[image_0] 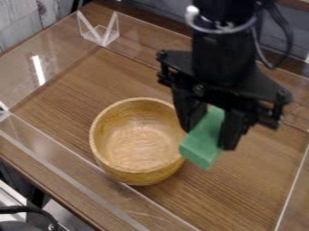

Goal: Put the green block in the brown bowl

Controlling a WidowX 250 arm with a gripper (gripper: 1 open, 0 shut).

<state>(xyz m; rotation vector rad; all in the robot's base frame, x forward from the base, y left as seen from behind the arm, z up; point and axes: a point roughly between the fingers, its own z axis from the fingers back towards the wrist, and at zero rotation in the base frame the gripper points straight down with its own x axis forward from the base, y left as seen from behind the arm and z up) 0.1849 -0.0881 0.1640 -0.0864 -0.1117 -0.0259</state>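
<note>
The green block hangs tilted in the air, its lower end just over the right rim of the brown bowl. My black gripper comes down from above and is shut on the green block's upper part, with one finger on each side. The wooden bowl sits on the wood-grain table left of centre, and its inside shows nothing in it. The block's top end is hidden between the fingers.
Clear acrylic walls fence the wooden table top on the left, front and right. A small clear stand sits at the back left. Cables run behind the arm at the top right.
</note>
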